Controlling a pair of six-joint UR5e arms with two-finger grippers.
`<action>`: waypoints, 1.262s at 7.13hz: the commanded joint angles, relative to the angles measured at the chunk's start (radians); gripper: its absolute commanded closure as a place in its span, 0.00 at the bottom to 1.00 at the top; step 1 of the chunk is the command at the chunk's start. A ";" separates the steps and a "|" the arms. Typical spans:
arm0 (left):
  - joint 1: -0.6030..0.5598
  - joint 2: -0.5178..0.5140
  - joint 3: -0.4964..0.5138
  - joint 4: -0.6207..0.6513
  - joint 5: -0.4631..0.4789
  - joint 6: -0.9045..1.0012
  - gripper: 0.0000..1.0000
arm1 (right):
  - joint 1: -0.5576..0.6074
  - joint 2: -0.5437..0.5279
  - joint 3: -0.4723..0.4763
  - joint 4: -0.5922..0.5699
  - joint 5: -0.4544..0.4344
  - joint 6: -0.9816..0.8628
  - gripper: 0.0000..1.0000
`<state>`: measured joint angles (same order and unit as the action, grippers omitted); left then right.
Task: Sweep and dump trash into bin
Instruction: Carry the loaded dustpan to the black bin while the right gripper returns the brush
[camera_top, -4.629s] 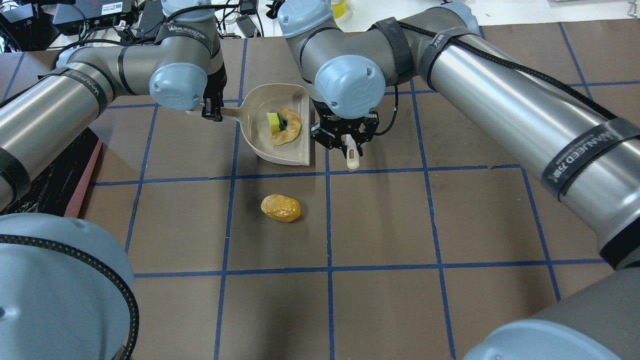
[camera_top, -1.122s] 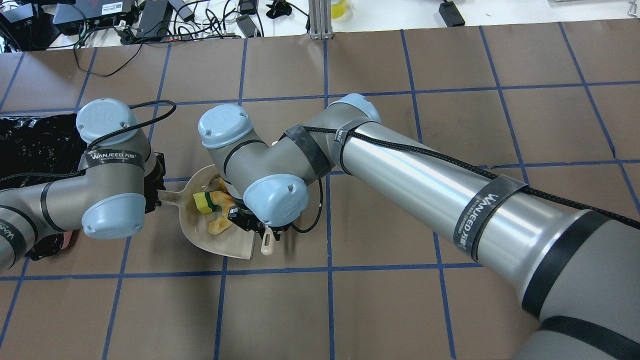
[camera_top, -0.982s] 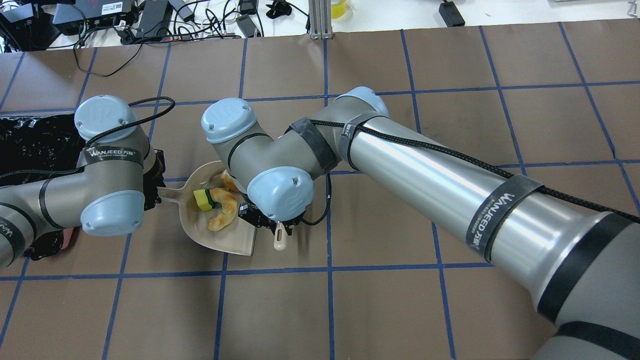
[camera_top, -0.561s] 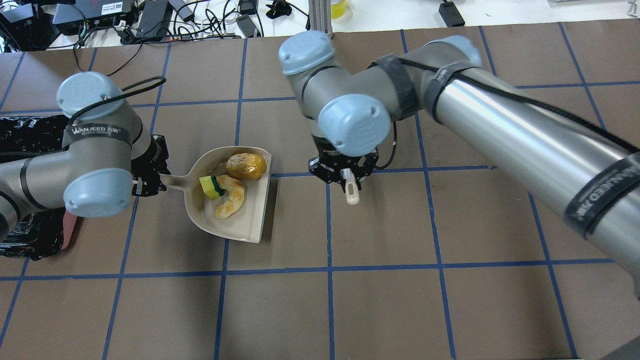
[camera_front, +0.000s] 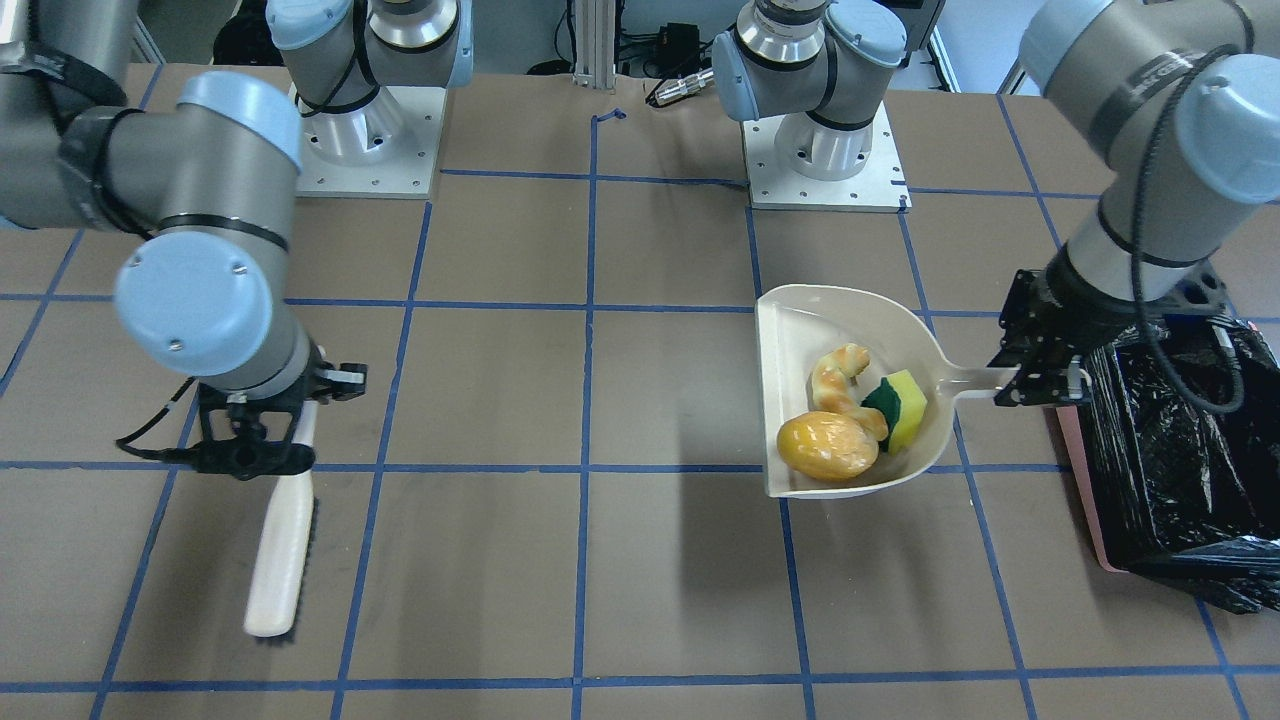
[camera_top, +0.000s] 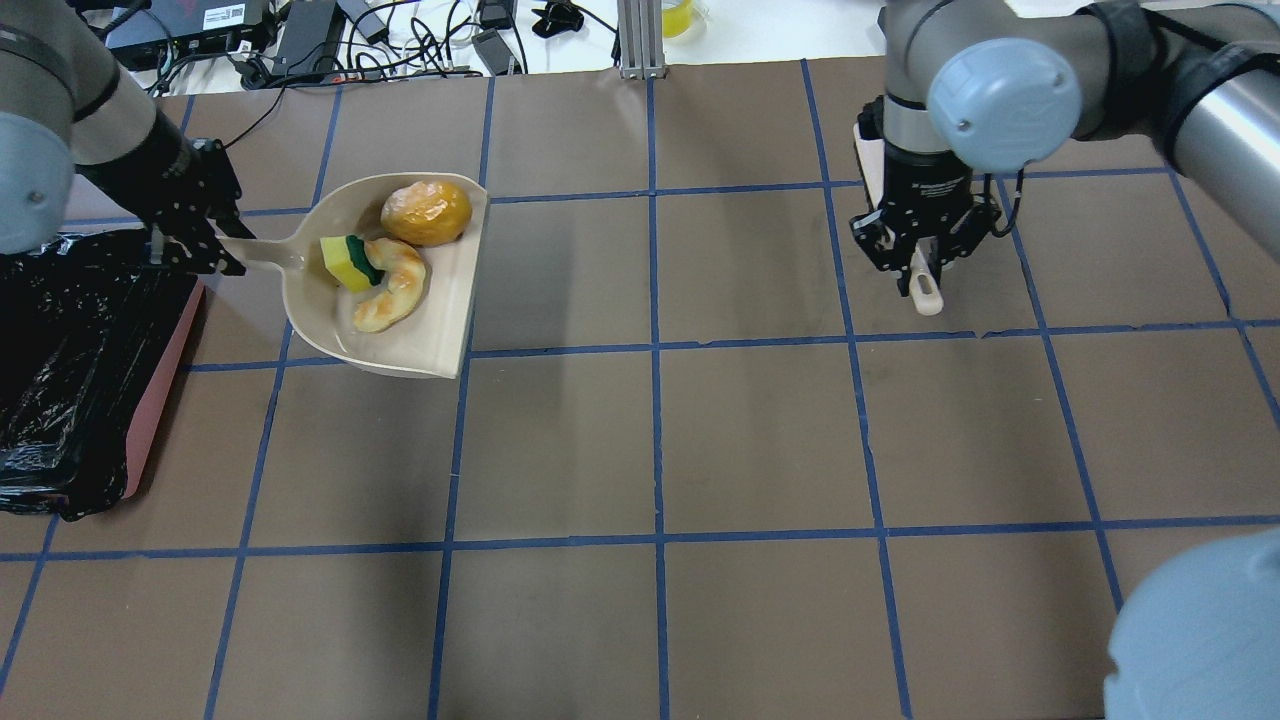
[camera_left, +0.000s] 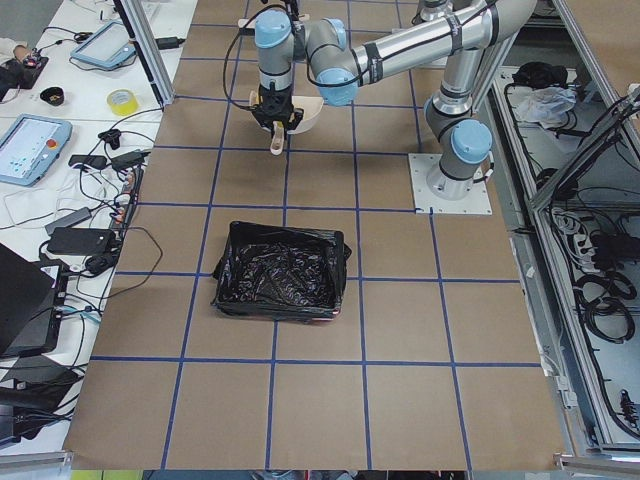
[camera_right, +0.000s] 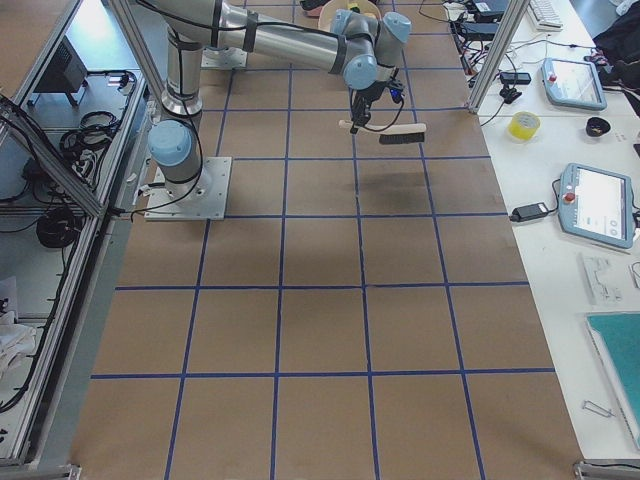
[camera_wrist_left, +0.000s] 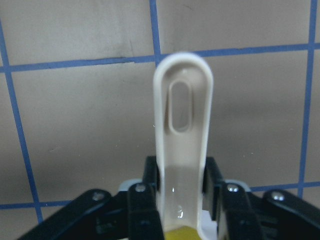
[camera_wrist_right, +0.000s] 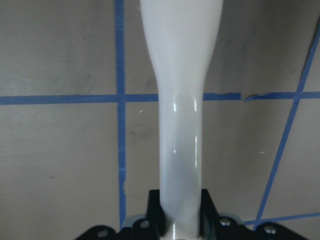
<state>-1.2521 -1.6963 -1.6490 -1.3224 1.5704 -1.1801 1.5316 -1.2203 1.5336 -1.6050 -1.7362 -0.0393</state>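
Observation:
The beige dustpan (camera_top: 440, 330) holds all the trash: a yellow-brown lump (camera_top: 427, 212), a pale crescent rind (camera_top: 392, 290) and a yellow sponge piece with green backing (camera_top: 342, 264). My left gripper (camera_top: 222, 258) is shut on the pan's handle (camera_wrist_left: 182, 125) and holds the pan level above the table, just right of the bin (camera_top: 165, 375), a pink box lined with a black bag. In the front view the pan (camera_front: 800, 320) hangs beside the bin (camera_front: 1075, 470). My right gripper (camera_top: 925, 275) is shut on the beige brush (camera_front: 280, 540), far to the right.
Brown table with a blue tape grid. Cables and electronics lie beyond the far edge (camera_top: 300, 40). The two arm bases (camera_front: 820, 150) stand at the robot side. The bin (camera_left: 280, 270) sits at the table's left end.
The lump, once loose on the table, now lies in the pan. My left gripper has lifted the pan away and toward the bin. My right gripper has carried the brush off to the right.

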 joint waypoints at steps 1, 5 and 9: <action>0.190 -0.008 0.052 -0.018 -0.055 0.210 1.00 | -0.143 0.039 0.000 -0.092 -0.003 -0.147 1.00; 0.492 -0.093 0.223 -0.106 -0.052 0.593 1.00 | -0.296 0.130 0.022 -0.182 0.009 -0.297 1.00; 0.579 -0.302 0.417 0.020 -0.016 0.850 1.00 | -0.306 0.121 0.072 -0.170 0.009 -0.266 1.00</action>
<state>-0.6904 -1.9361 -1.2751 -1.3495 1.5506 -0.4048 1.2264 -1.0950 1.5902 -1.7804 -1.7273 -0.3196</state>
